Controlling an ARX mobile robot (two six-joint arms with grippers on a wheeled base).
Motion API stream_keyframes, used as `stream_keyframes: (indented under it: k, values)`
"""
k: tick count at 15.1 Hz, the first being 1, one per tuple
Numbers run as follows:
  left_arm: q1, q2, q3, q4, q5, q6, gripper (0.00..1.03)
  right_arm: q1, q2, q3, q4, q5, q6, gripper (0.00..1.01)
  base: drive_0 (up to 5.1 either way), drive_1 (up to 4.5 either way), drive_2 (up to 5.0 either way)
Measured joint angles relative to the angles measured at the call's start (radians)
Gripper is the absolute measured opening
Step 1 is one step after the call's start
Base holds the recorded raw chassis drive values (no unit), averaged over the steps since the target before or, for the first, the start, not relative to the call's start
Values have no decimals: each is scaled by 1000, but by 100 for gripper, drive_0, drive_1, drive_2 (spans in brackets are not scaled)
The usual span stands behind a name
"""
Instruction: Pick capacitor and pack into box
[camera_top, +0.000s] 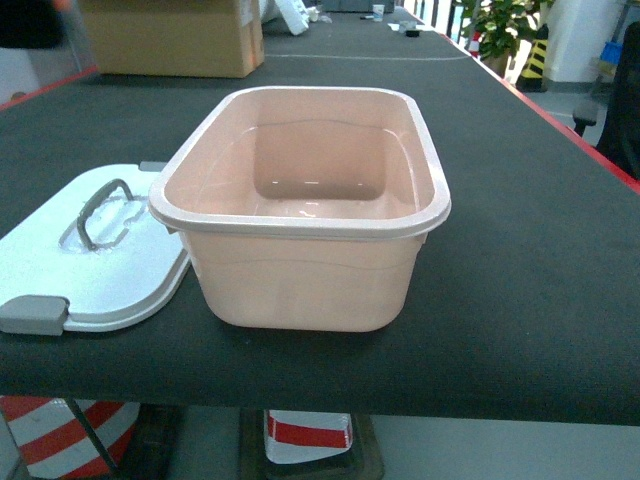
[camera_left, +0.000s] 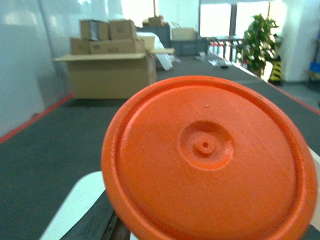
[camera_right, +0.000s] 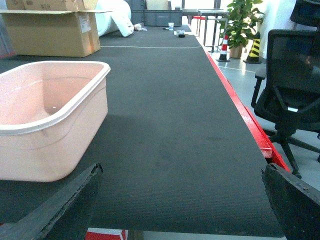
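In the left wrist view an orange-red disc fills most of the frame: the flat end of the capacitor (camera_left: 210, 160), seen head-on, with a raised rim and a small round hub at its middle. It sits right at the camera, so it seems to be held in the left gripper, though only part of one finger shows and I cannot tell how the jaws stand. Below it a sliver of white, probably the lid, and dark matting show.

In the right wrist view the two dark fingers (camera_right: 60, 205) of the right gripper (camera_right: 180, 210) stand at the bottom corners, spread wide with only bare mat between them.

From the head view, the box (camera_top: 300, 275) stands upright near the front edge of the black table (camera_top: 540, 300), open, its pale pink inside holding nothing visible. Just left of it the white lid (camera_top: 90, 270) lies flat on the mat, handle up and grey latch toward the front edge, its right edge tucked against the tub's side. Only a dark piece of the left arm shows in this view, at the top left corner.

Farther back on the left a brown cardboard carton (camera_top: 175, 38) sits on the table. Beyond the red-edged right side stand a black office chair (camera_right: 295, 80) and, farther off, a potted plant (camera_right: 242, 20).
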Motion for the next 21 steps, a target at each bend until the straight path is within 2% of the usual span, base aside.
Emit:
stream_keyframes:
  k: [2, 4, 5, 8, 9, 10, 12, 13, 18, 21]
  values:
    - [-53, 221, 209, -77, 13, -13, 44, 0, 0, 0, 0, 0, 0, 98, 0, 0, 0]
    - [-81, 383, 417, -152, 21, -53, 44, 0, 0, 0, 0, 0, 0, 98, 0, 0, 0]
    - [-92, 446, 481, -157, 26, -64, 53, 0, 0, 0, 0, 0, 0, 98, 0, 0, 0]
    - [-85, 463, 486, -169, 47, -70, 89, 0, 0, 0, 0, -1, 0, 98, 0, 0, 0]
    - [-59, 423, 457, -175, 63, -76, 99, 0, 0, 0, 0, 0, 0, 98, 0, 0, 0]
    - [-5, 354, 410, -186, 89, -84, 98, 0, 0, 0, 0, 0, 0, 98, 0, 0, 0]
    - [166, 180, 290, -210, 167, -83, 98, 0, 0, 0, 0, 0, 0, 98, 0, 0, 0]
    - [427, 140, 189, -178, 301, -32, 98, 0, 0, 0, 0, 0, 0, 98, 0, 0, 0]
    - [458, 225, 169, -163, 347, -13, 98, 0, 0, 0, 0, 0, 0, 98, 0, 0, 0]
    - [472, 355, 186, -103, 359, 0, 98, 0, 0, 0, 0, 0, 0, 98, 0, 0, 0]
